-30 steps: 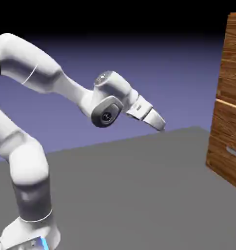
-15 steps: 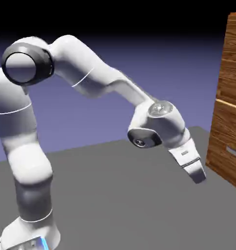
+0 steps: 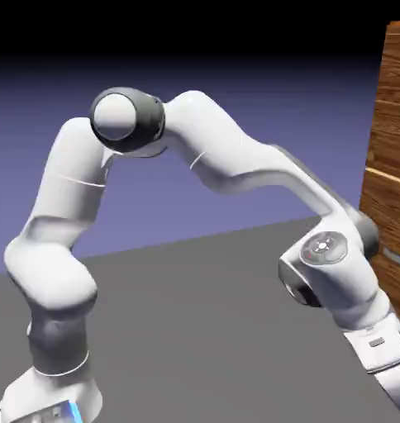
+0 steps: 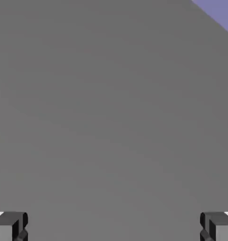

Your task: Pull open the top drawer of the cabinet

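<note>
Since the earlier frames we've got the arm (image 3: 228, 157) swung out toward the ext. view's right and lower, w/ the cabinet (image 3: 383, 153) unmoved. Main risk, we'd say: the wrist or forearm clips the cabinet's lower part if we lift or turn from this low pose, as they overlap it in the ext. view (contact, if any, we can't tell). We could also miss the handle altogether, since the hand cam shows only worktop (image 4: 111, 108) and a corner of backdrop. Pose-wise, we're arched over at the elbow, forearm sloping down, hand tilted down-right near the pic's bottom corner. Tool (image 4: 114, 227) is wide open, nothing btwn the tips. Top drawer (image 3: 393, 136) is up at the right edge, well above the hand; looks shut, so we prob. need to raise and re-aim first.
</note>
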